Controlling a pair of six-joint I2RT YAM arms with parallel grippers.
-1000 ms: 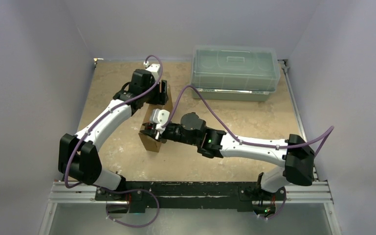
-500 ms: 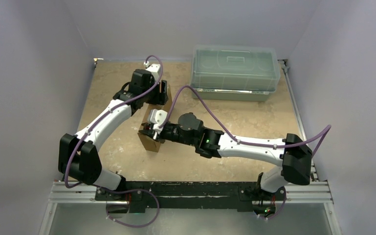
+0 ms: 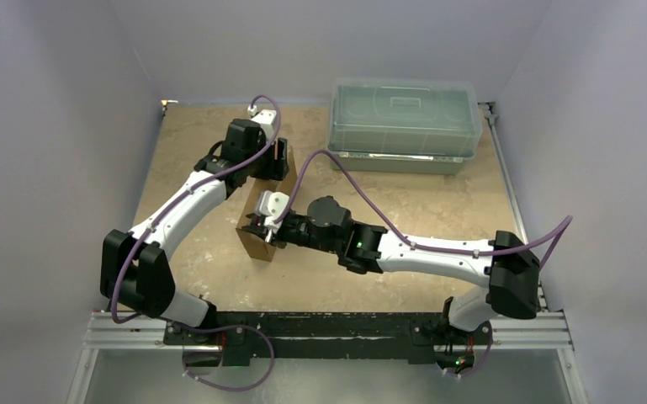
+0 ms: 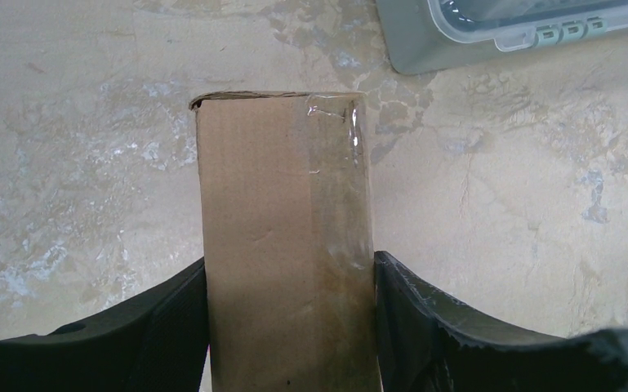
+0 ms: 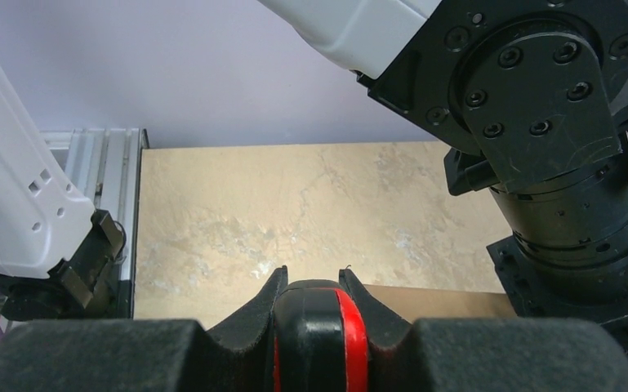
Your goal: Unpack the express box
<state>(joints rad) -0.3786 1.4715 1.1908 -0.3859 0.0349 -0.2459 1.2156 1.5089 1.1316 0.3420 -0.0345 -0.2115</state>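
The express box (image 3: 258,245), brown cardboard, stands on its narrow side left of the middle of the table. In the left wrist view the box (image 4: 282,229) rises between my black fingers, with clear tape along its right edge. My left gripper (image 3: 276,165) is shut on the box's far end, both fingers (image 4: 171,318) pressed against its faces. My right gripper (image 3: 257,225) hovers at the box's near top edge. It is shut on a black and red tool (image 5: 320,335), whose rounded end sticks out between the fingertips; its tip is hidden.
A translucent grey-green lidded plastic bin (image 3: 404,124) sits at the back right, its corner showing in the left wrist view (image 4: 490,37). The left arm's wrist (image 5: 555,163) is close beside my right gripper. Walls enclose the table on three sides.
The right arm has hardly moved. The left gripper and the box have stayed put.
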